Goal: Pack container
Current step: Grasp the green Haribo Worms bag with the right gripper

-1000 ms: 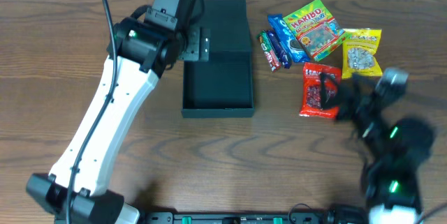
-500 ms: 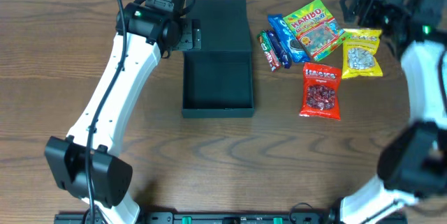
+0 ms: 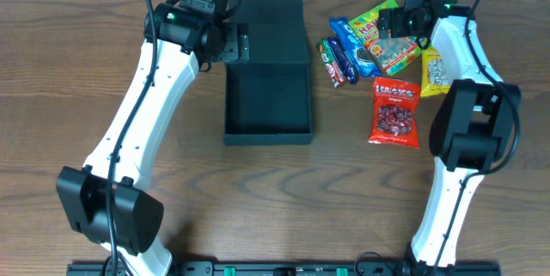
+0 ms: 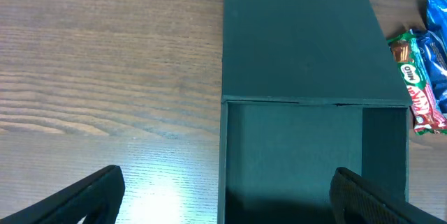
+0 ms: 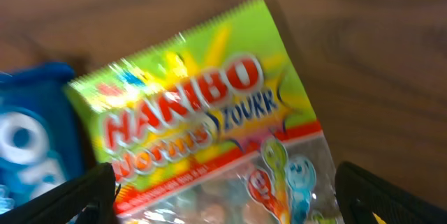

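Observation:
The container (image 3: 267, 104) is a dark open box with its flap lid (image 3: 277, 31) laid back, left of centre; it also shows in the left wrist view (image 4: 293, 154). My left gripper (image 3: 234, 44) is open, above the box's left wall near the lid hinge (image 4: 223, 203). My right gripper (image 3: 397, 25) is open above the green Haribo bag (image 3: 385, 42), whose print fills the right wrist view (image 5: 202, 112). A blue Oreo pack (image 3: 351, 46), a Milo bar (image 3: 332, 61), a yellow nut bag (image 3: 432, 71) and a red Hacks bag (image 3: 394, 113) lie around it.
The wooden table (image 3: 344, 199) carries everything. The snack bags cluster at the back right, close to one another. The Milo bar (image 4: 412, 91) and the blue pack (image 4: 438, 49) lie just right of the box lid.
My right arm swung from the front right up to the back and then left over the Haribo bag. The left arm shifted slightly and stays over the box.

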`<act>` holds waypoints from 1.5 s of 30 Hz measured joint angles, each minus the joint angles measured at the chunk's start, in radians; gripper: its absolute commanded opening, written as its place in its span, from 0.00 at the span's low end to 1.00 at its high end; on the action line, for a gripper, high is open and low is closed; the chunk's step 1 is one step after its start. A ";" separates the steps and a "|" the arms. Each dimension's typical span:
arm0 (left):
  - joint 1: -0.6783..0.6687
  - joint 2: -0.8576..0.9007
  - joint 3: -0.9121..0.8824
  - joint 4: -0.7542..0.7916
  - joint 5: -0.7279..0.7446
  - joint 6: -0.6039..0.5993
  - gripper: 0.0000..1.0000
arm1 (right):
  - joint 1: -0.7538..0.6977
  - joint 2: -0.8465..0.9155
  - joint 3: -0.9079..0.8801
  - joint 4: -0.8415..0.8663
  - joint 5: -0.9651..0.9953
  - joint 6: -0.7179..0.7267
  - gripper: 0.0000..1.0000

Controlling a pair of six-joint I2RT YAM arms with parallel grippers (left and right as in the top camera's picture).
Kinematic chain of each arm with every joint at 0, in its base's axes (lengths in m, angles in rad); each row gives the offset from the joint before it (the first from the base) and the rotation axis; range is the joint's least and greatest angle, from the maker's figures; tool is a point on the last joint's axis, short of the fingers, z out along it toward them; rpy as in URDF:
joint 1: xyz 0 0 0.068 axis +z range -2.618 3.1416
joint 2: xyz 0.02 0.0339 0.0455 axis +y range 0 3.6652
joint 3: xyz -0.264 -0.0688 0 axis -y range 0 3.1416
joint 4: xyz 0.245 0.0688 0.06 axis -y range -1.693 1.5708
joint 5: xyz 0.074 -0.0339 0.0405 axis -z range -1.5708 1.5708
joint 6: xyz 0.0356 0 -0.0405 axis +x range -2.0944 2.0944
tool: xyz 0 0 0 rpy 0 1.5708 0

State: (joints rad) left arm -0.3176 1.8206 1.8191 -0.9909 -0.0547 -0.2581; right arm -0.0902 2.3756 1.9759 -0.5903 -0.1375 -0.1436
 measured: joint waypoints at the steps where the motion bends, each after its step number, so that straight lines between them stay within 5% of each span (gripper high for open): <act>1: 0.000 0.000 0.000 0.000 0.000 0.000 0.95 | 0.000 0.007 0.000 -0.010 0.012 -0.001 0.99; 5: 0.000 0.000 0.000 0.000 0.000 0.000 0.95 | -0.001 0.038 0.005 -0.049 0.055 -0.017 0.95; 13: 0.000 0.000 0.000 0.000 0.000 0.000 0.95 | 0.000 0.066 0.029 -0.085 0.049 -0.039 0.57; 19: 0.000 0.000 0.000 0.000 0.000 0.000 0.95 | 0.005 0.072 0.038 -0.101 0.046 -0.041 0.48; 24: 0.000 0.000 0.000 0.000 0.000 0.000 0.95 | 0.005 0.083 0.053 -0.131 0.037 -0.043 0.13; 27: 0.000 0.000 0.000 0.000 0.000 0.000 0.95 | 0.006 0.089 0.066 -0.146 0.031 -0.043 0.01; 37: 0.000 0.000 0.000 0.000 0.000 0.000 0.95 | 0.005 0.111 0.125 -0.188 0.037 0.039 0.02; 45: 0.000 0.000 0.000 0.004 0.000 0.000 0.95 | 0.004 0.150 0.366 -0.330 0.076 0.111 0.01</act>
State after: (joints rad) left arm -0.3176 1.8206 1.8191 -0.9867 -0.0547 -0.2581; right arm -0.0864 2.5252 2.3417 -0.9203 -0.0612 -0.0322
